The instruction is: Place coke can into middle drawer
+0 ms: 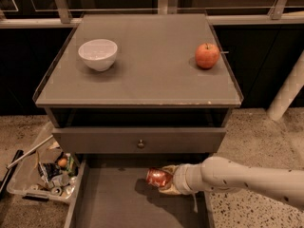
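Observation:
The coke can (158, 178) is small and red with a silver end. It lies on its side in my gripper (165, 180), which is shut on it. My white arm reaches in from the right edge. The can is held low over the right half of the middle drawer (109, 203), a wide grey tray pulled open beneath the cabinet. The can casts a shadow on the drawer floor just below it. I cannot tell whether the can touches the floor.
A closed drawer front with a round knob (140, 144) sits above the open drawer. A white bowl (98, 54) and a red-orange apple (207, 56) stand on the cabinet top (147, 75). A clear bin of clutter (45, 175) stands on the floor at the left.

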Controlling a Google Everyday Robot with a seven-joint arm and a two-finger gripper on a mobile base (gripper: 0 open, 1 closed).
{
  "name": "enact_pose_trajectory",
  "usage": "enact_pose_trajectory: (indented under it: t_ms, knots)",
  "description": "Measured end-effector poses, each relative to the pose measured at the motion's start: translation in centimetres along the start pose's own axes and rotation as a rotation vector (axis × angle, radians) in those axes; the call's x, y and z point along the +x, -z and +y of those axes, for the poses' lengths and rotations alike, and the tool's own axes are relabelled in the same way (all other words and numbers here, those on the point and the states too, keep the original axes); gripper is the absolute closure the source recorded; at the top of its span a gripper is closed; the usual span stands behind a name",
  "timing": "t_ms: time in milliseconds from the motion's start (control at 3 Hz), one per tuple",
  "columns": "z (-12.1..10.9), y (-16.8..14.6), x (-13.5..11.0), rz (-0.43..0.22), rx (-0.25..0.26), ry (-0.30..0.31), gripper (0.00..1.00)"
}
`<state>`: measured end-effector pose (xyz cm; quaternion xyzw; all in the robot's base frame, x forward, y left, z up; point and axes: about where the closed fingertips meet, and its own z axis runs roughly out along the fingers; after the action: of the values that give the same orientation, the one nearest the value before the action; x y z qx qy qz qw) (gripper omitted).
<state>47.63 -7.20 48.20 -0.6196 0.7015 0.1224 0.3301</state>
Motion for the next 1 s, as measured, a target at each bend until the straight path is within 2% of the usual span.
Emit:
enact_pose_trajectory:
  t_ms: [667,1000]
  knots:
    - [3.0,-6.5,2.4,-0.049,-0.072,-0.039,1.00]
    - [3.8,-8.8,3.5,-0.058,-0.082,-0.072,1.00]
